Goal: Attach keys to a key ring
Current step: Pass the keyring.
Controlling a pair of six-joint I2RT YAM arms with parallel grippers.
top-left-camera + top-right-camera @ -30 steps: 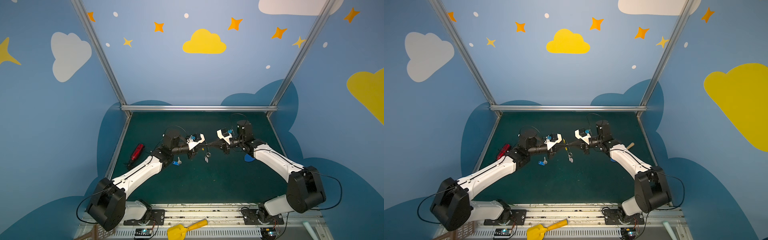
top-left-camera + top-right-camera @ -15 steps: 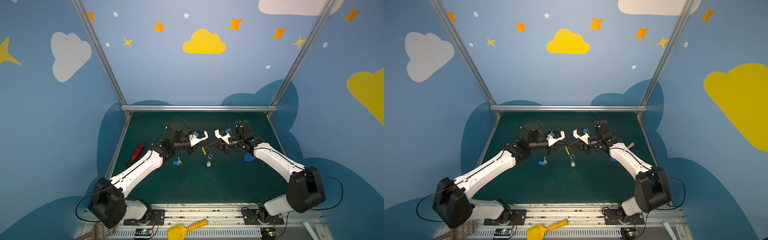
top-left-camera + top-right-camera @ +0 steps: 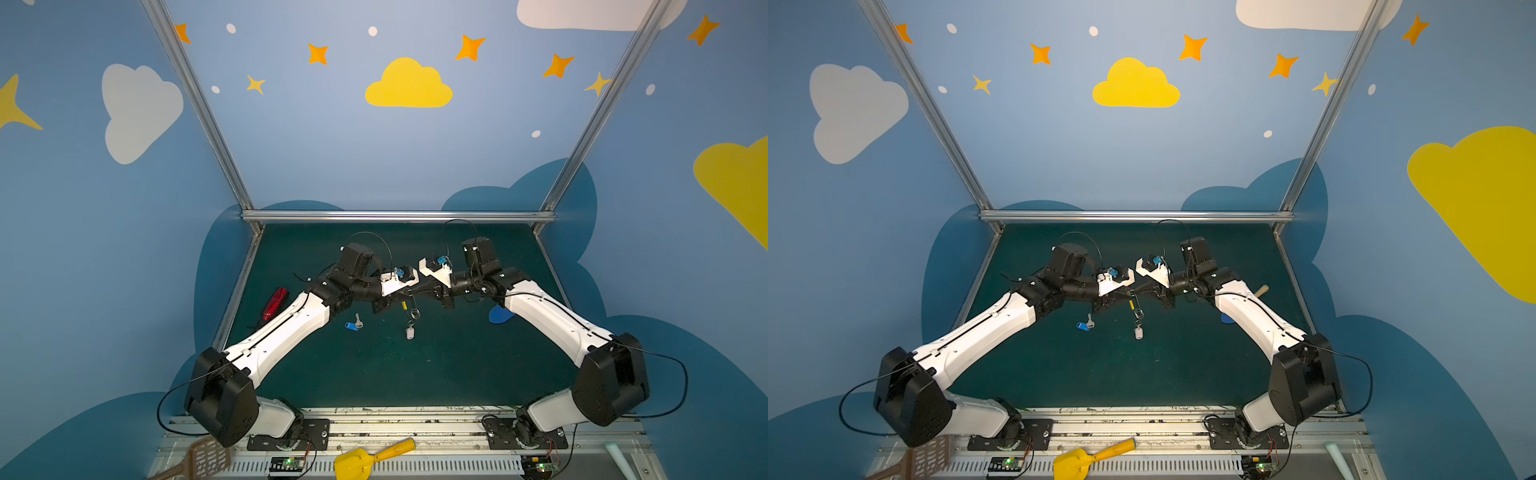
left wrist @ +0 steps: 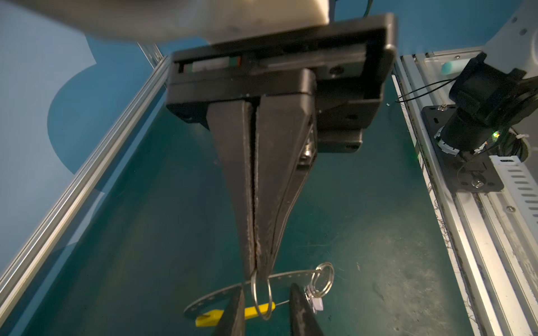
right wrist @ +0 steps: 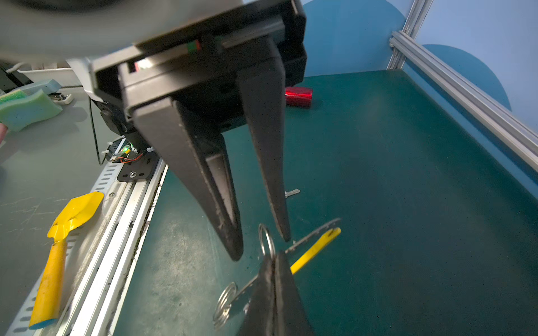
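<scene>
Right hand (image 4: 256, 269), closed tight, pinches a silver split ring (image 4: 262, 295) at the key ring (image 4: 215, 295); left hand (image 5: 262, 247), jaws slightly parted, grips nothing, straddling the split ring

Shiny metal split ring (image 5: 272, 244), duller grey metal key ring (image 4: 291, 275), yellow plastic sleeve (image 4: 209, 317), matt tabletop (image 4: 145, 232).

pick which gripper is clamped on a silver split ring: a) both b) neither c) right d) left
c: the right gripper has its fingers shut on the silver split ring, while the left gripper stands open, its fingers either side of that ring.
</scene>
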